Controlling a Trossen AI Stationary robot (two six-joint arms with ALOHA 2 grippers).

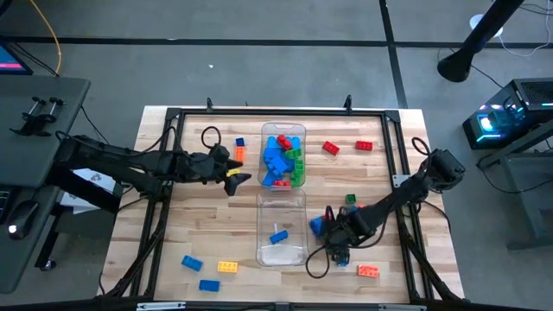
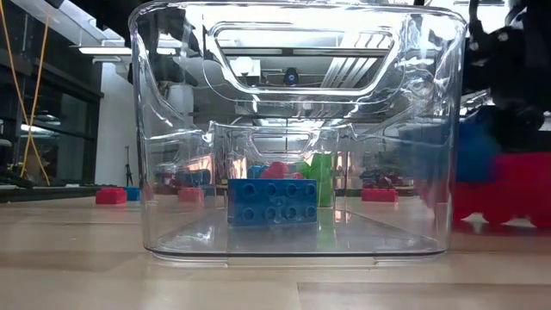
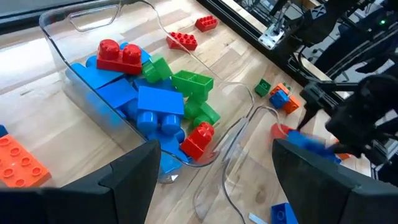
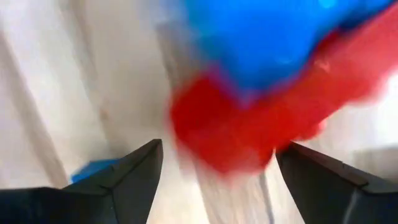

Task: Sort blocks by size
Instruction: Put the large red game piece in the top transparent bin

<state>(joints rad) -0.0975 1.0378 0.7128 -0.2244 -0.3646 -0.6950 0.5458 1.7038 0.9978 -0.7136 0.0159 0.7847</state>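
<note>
My right gripper (image 1: 321, 228) is down on the worktop (image 1: 207, 233), just beside the near bin (image 1: 282, 226), jaws spread wide around a blue block (image 4: 273, 37) stacked on a red block (image 4: 249, 130). Neither is clamped yet. Inside the near bin lies one blue brick (image 2: 272, 202); the far bin (image 1: 284, 155) holds a heap of larger blocks (image 3: 149, 93). I reckon these are light, stiff and slick, so I'd pinch the flat sides, not the studs. My left gripper (image 1: 232, 175) hangs beside the far bin, jaws released, nothing held.
</note>
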